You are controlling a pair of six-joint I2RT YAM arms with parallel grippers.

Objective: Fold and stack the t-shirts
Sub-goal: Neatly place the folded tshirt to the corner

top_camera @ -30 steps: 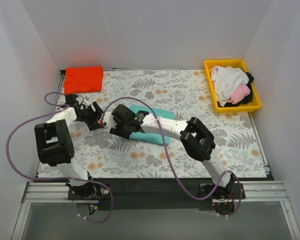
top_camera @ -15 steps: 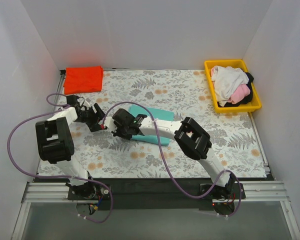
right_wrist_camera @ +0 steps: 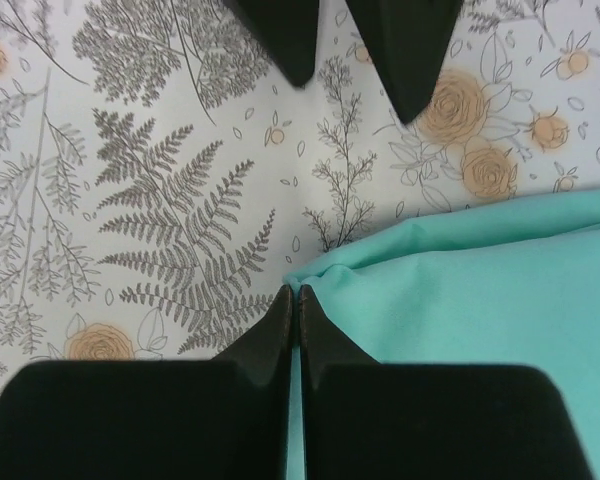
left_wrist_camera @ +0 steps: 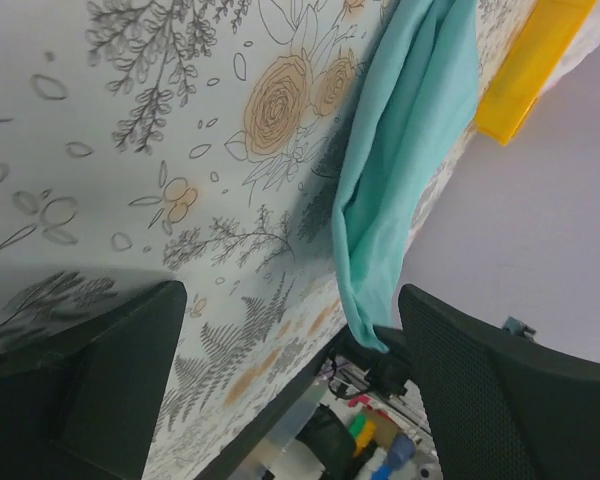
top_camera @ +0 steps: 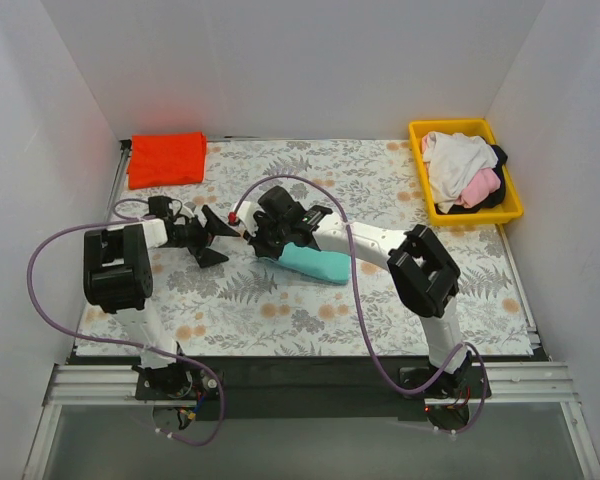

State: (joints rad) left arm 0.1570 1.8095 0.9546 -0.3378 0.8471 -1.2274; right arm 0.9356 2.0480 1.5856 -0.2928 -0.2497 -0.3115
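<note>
Top external: teal t-shirt [top_camera: 318,264] sits central on the worktop [top_camera: 380,190], long axis running far-left to near-right; right end effector [top_camera: 260,243], open a second ago, now pinches its left corner; left end effector [top_camera: 218,238] gapes wider.

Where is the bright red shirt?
Seen from above, the red-orange shirt lies folded at the far left corner of the fern-patterned cloth, opposite the yellow tray.

The teal shirt [top_camera: 315,265] lies folded near the middle of the table [top_camera: 460,290]. The red shirt [top_camera: 167,159] lies folded flat at its far left corner. The white shirt [top_camera: 455,163], pink shirt [top_camera: 482,187] and black shirt [top_camera: 500,157] sit crumpled together at its far right corner.
</note>
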